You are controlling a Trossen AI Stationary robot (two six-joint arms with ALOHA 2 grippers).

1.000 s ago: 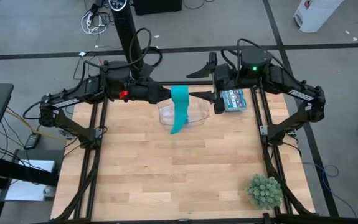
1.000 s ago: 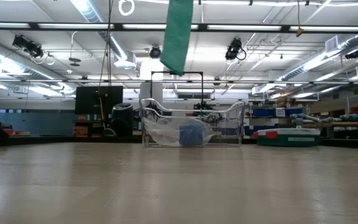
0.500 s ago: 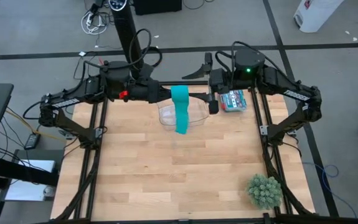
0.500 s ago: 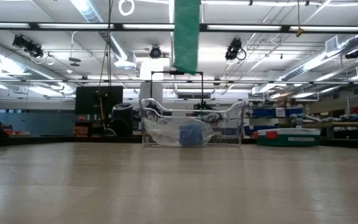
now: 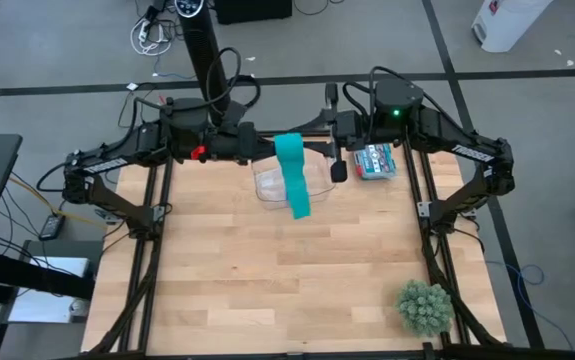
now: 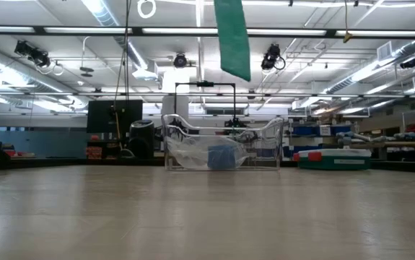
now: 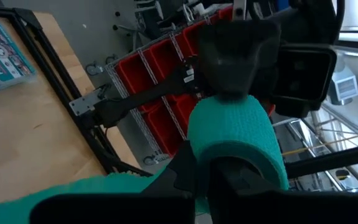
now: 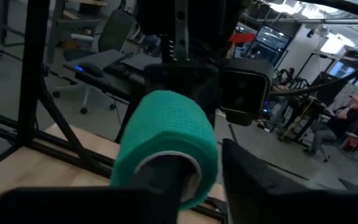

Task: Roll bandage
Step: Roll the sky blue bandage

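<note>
Two arms: both reach inward high above the table's (image 5: 267, 270) far edge, wrists level, tips facing each other.
Left gripper (image 5: 267, 150): clamped on the bandage's (image 5: 290, 160) coiled end.
Right gripper (image 5: 333, 150): at the coil's opposite end; one finger inside the core, how tight cannot be told.
Bandage: teal, soft crinkled fabric; coil aloft, flat tail hanging free over a clear plastic bin (image 5: 312, 185).

Teal fabric bandage (image 5: 292, 172) hung above clear plastic bin (image 5: 319, 186) at wooden table's (image 5: 267, 270) far edge, between left end effector (image 5: 259, 150) and right end effector (image 5: 333, 150). Small potted plant (image 5: 425, 306) at near right corner.
</note>
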